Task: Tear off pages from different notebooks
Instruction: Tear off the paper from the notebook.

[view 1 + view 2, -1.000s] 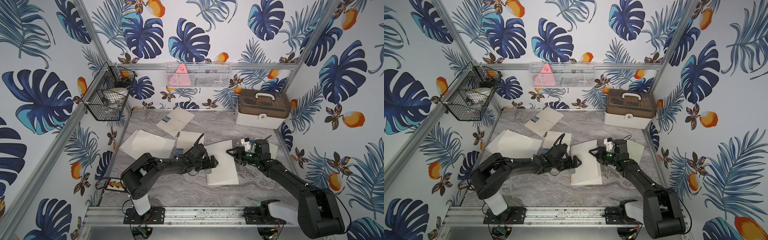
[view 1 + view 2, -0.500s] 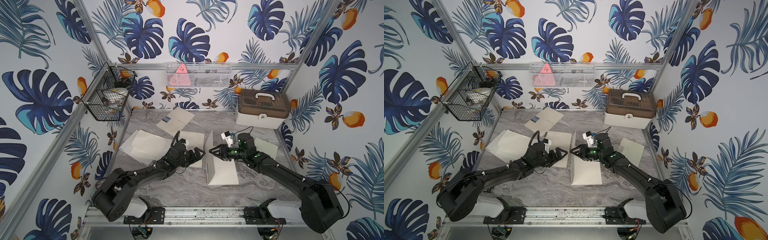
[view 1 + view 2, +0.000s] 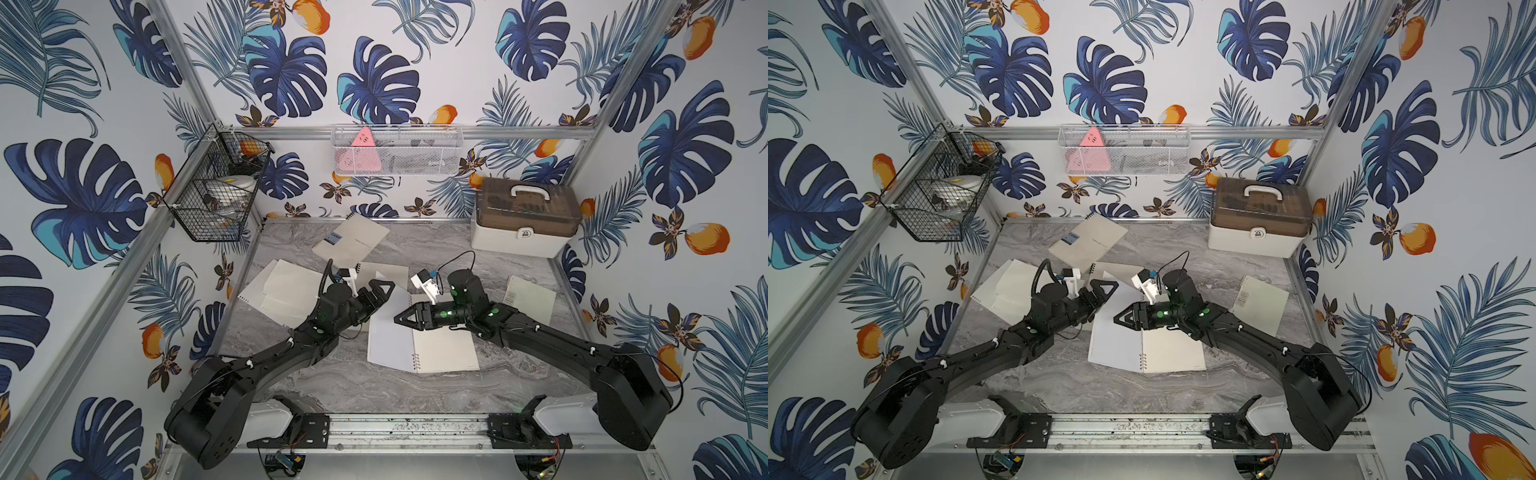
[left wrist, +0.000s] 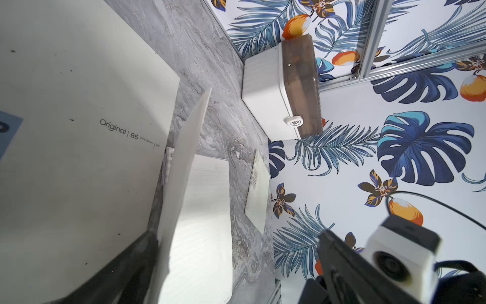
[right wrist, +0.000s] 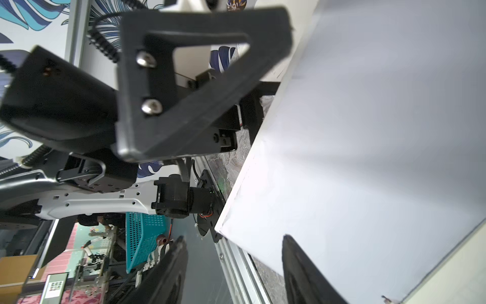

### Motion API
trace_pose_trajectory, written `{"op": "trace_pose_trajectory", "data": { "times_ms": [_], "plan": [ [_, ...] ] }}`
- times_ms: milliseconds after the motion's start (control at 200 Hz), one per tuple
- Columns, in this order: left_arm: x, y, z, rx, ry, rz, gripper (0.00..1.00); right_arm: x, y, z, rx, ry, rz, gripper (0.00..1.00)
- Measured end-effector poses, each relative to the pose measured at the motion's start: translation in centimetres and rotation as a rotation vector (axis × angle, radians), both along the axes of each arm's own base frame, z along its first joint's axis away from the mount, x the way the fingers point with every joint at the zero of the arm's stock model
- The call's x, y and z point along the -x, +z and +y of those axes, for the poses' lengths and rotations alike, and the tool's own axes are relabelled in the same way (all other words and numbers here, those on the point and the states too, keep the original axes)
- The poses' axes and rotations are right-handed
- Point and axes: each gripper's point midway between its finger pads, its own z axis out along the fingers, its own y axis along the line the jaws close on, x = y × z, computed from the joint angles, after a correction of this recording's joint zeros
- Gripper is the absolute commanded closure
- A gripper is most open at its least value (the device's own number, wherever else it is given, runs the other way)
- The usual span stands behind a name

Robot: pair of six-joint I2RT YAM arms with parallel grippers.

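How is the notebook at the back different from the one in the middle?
The back notebook is closed; the middle notebook lies open. The back notebook shows a beige cover with a blue label; the middle notebook shows plain pages. Both are spiral-bound.

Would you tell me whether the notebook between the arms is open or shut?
Open: the notebook lies spread either side of its spiral.

We note a robot lab test cell. An aluminium frame point(image 3: 519, 132) boxes in a marble-print tabletop point(image 3: 353, 390), with leaf wallpaper point(image 3: 374, 87) on three walls. The left arm point(image 3: 282, 357) and right arm point(image 3: 552, 343) sit on a front rail point(image 3: 407, 428) with bare wiring point(image 3: 284, 459) beneath. Past the cell, the right wrist view catches a teal crate point(image 5: 144, 237) and a cardboard box point(image 5: 15, 273) in a workroom.
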Motion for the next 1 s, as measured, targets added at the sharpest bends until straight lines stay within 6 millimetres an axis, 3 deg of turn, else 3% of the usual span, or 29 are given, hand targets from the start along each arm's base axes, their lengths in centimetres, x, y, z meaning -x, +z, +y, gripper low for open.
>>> {"op": "trace_pose_trajectory", "data": {
  "times_ms": [85,155,290,335,390,500,666,1001],
  "plan": [
    [-0.2,-0.3,0.2,-0.001,0.001,0.008,0.07,-0.6,0.4,-1.6,0.038,-0.06,-0.046,0.36],
    [-0.2,-0.3,0.3,0.001,-0.002,0.011,0.11,-2.5,-0.6,-4.5,0.122,-0.187,-0.064,0.36],
    [-0.1,-1.1,1.1,-0.031,-0.001,0.038,0.18,-6.6,-6.4,-13.9,0.368,-0.498,0.055,0.38],
    [0.0,-1.6,1.3,-0.048,0.0,0.057,0.2,-6.8,-8.4,-16.5,0.44,-0.558,0.11,0.39],
    [0.1,-2.1,1.5,-0.068,-0.007,0.073,0.23,-6.0,-10.3,-18.1,0.5,-0.577,0.171,0.42],
    [0.2,-2.9,1.7,-0.105,-0.023,0.099,0.24,-5.1,-12.4,-19.5,0.567,-0.583,0.23,0.47],
    [0.5,-4.4,1.9,-0.13,-0.03,0.151,0.22,-4.2,-14.1,-19.9,0.605,-0.569,0.277,0.48],
    [0.4,-5.1,2.0,-0.146,-0.046,0.167,0.21,-3.5,-15.5,-20.6,0.638,-0.564,0.306,0.54]
  ]
}}
